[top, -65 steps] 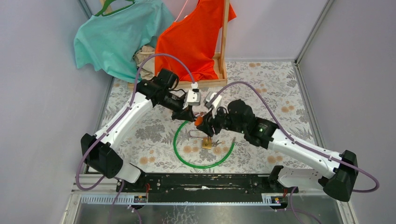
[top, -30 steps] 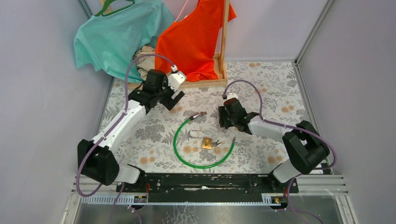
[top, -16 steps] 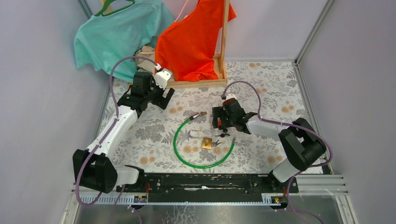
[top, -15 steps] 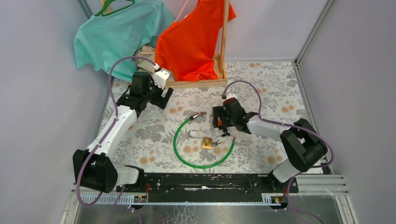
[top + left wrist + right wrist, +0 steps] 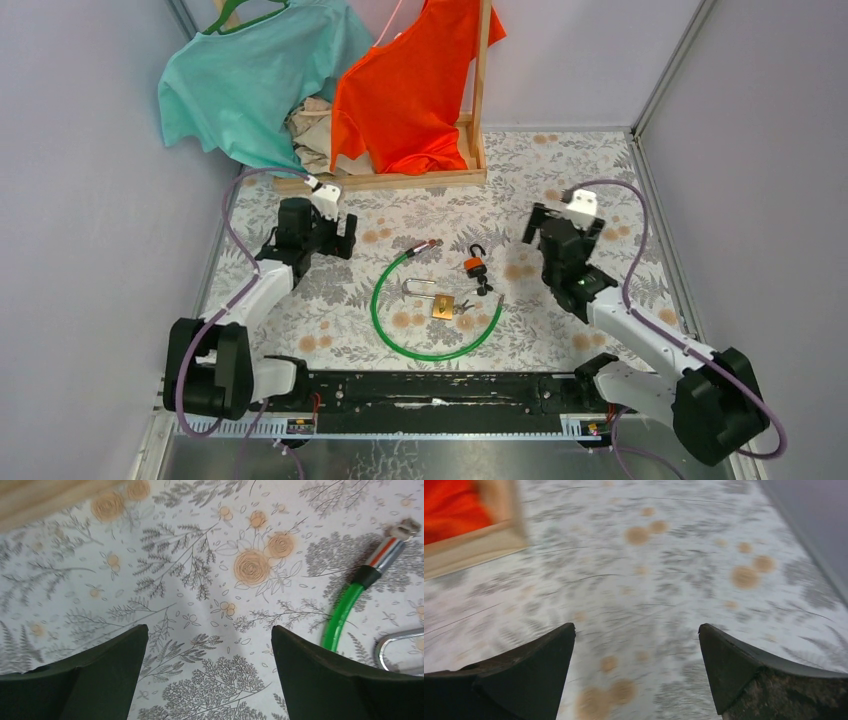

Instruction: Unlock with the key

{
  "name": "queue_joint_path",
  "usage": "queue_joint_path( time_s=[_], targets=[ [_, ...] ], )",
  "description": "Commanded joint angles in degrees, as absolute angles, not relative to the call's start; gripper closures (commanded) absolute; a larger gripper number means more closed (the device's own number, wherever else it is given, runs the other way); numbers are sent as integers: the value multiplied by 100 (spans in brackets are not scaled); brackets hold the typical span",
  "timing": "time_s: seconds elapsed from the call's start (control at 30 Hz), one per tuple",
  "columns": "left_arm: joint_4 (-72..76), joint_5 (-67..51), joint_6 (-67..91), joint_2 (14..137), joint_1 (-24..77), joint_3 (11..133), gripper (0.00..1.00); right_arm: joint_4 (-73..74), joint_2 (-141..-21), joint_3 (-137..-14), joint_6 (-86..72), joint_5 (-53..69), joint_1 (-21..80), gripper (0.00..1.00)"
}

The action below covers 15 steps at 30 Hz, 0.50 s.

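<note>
Both arms have pulled back, and the orange padlock (image 5: 475,265) now lies alone on the tabletop (image 5: 600,160).
We see the left end effector (image 5: 347,238) and the right end effector (image 5: 565,224) wide open, holding nothing. The padlock sits at the open side of the green cable (image 5: 385,325) ring, what looks like its key (image 5: 487,285) just beside it, near a brass padlock (image 5: 443,307). We cannot tell if it is unlocked. If not, we think one arm should pin it while the other turns the key, keeping off the cable. The shirts (image 5: 250,80) on the wooden rack (image 5: 400,181) hang close together.
</note>
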<state>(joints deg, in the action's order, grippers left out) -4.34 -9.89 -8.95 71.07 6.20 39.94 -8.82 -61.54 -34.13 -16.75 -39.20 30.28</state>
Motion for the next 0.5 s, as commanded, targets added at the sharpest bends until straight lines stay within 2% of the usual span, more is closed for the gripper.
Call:
queue_joint_path(
  time_s=[0.0,0.2,0.37,0.47],
  targets=[
    [2008,-710,-360,7376,524,3250,0,-1858,-5822,-2740,-1451,-5315,2196,1],
    [3717,-495,-317,8063,486,2629,0,-2652,-5807,-2097,-1493,-5058,1157,1],
    [5151,-253,-262,8412,477,2128,0,-4067,-6521,-1801,-908,-4578,627,1],
    [5346,-91,-146,8436,462,2038,0,-5047,-7041,-1626,-537,-4089,445,1]
  ],
)
